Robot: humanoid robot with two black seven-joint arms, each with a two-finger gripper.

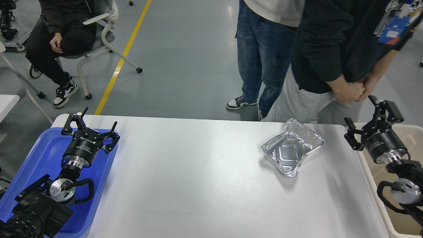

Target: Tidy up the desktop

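Observation:
The white desktop (pixel 198 185) fills the middle of the head view. A crumpled aluminium foil tray (pixel 292 148) lies on it at the back right. My left gripper (pixel 96 122) is open and empty, above the blue plastic tray (pixel 39 155) at the table's left end. My right gripper (pixel 363 110) is open and empty, above the table's right edge, a short way right of the foil tray and apart from it.
A beige bin (pixel 413 135) stands against the table's right end, under my right arm. Two people (pixel 330 49) stand close behind the table's far right edge. A seated person (pixel 59 36) and chair are at the far left.

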